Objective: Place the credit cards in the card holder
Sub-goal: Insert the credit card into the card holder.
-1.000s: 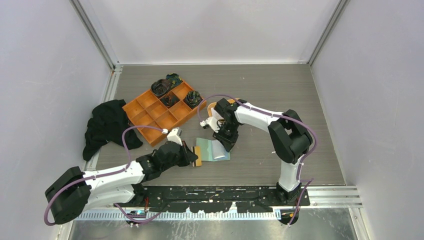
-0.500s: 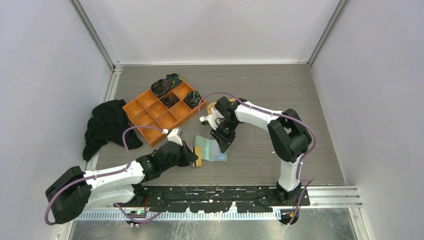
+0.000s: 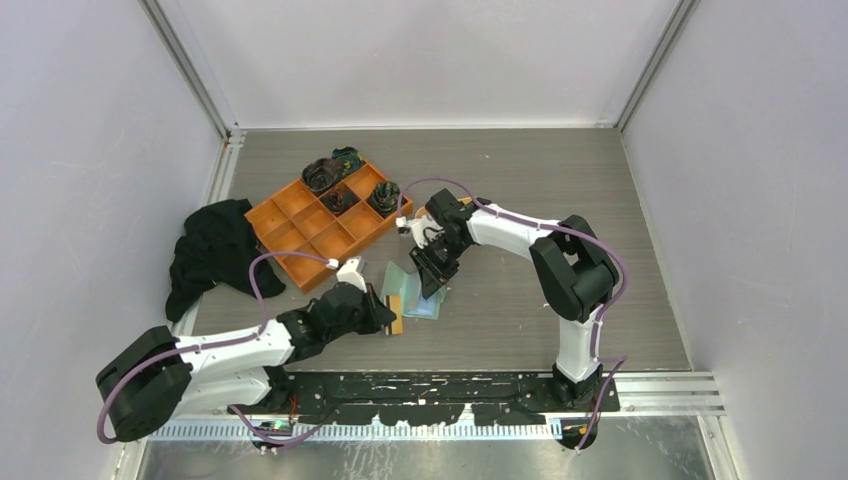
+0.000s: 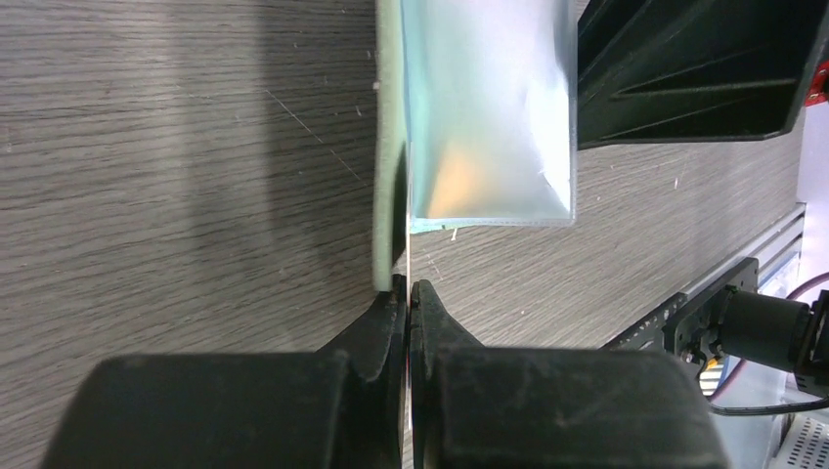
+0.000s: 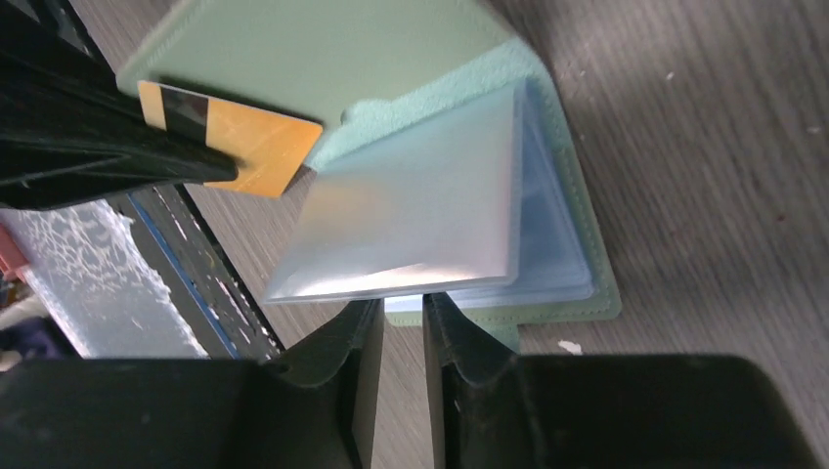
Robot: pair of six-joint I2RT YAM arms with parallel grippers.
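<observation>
Moved: right gripper point(image 3: 432, 274) gone toward the left of the top view since the earlier frame, pulling the card holder point(image 3: 418, 303) leftward with it.
Table point(image 3: 560, 180): bare wood right of and beyond the holder, plenty of room there.
Orange tray point(image 3: 262, 215): near the holder's upper left, limiting swing on that side.
Card holder: centre of the top view, lying open, glossy pockets fanned.
Right gripper: part open, at one pocket leaf's edge.
Left gripper point(image 3: 385, 312): clamped tight on a gold credit card point(image 5: 239, 142), just left of the holder.
Card: corner over the green flap, outside every pocket.
Progress: no card seen seated; all insertion apparently left.
Edges: leaf mouth side unclear from these views.
</observation>
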